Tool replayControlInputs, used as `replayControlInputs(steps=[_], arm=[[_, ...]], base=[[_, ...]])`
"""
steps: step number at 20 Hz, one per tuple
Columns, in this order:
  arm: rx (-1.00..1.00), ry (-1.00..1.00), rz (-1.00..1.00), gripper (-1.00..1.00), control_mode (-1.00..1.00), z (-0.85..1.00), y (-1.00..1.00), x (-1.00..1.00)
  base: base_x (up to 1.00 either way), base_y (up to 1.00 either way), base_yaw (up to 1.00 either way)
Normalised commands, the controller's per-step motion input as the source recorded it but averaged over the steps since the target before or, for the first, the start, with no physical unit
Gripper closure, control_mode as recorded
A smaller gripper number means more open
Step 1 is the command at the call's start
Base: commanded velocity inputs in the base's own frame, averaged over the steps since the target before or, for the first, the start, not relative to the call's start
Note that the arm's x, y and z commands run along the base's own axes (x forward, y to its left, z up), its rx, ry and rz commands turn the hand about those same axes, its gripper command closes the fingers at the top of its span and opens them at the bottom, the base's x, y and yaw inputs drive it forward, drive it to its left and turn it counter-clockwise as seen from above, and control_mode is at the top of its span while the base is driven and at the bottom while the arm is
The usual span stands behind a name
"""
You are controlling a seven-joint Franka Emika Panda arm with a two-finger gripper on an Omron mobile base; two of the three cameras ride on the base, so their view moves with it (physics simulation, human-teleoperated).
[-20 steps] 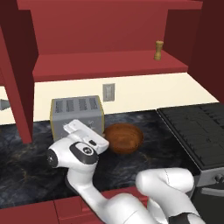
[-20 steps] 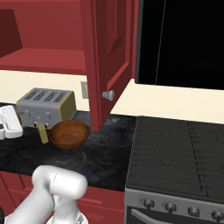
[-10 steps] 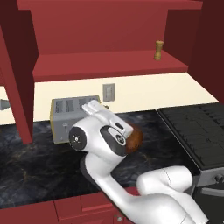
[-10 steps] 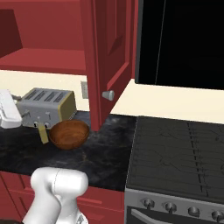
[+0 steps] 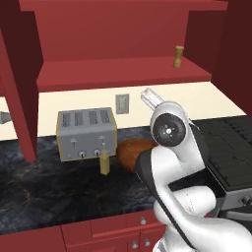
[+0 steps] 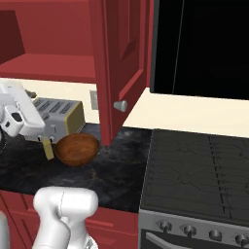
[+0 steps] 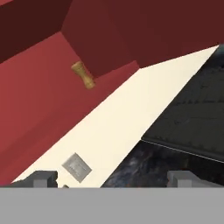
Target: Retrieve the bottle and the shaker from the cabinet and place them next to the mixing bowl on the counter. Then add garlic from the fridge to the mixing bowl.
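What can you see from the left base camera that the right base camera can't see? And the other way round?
Left base view: the shaker standing on the cabinet shelf. Right base view: the cabinet door's round knob and the stove's front knobs. Both: the toaster, the brown mixing bowl and the yellow bottle beside it on the dark counter.

Arm has risen — gripper (image 7: 112, 178) faces cabinet.

shaker (image 5: 178, 56) on cabinet shelf (image 5: 123, 71); bottle (image 5: 105, 163) between toaster (image 5: 86, 133) and bowl (image 5: 134, 152)
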Motion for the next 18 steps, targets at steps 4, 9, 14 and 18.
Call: replayControlInputs(steps=[4, 9, 14, 18], arm=[[0.02, 0.16, 0.01, -1.00, -1.00, 1.00, -0.41, -0.01], [-0.05, 0.27, -0.01, -1.00, -1.00, 0.91, -0.25, 0.00], [-0.12, 0.28, -0.02, -1.00, -1.00, 0.59, -0.19, 0.10], [-0.23, 0.02, 0.00, -1.00, -1.00, 0.09, -0.18, 0.29]], base=[[0.00, 0.00, 0.00], [0.00, 0.00, 0.00], [0.00, 0.00, 0.00], [0.00, 0.00, 0.00]])
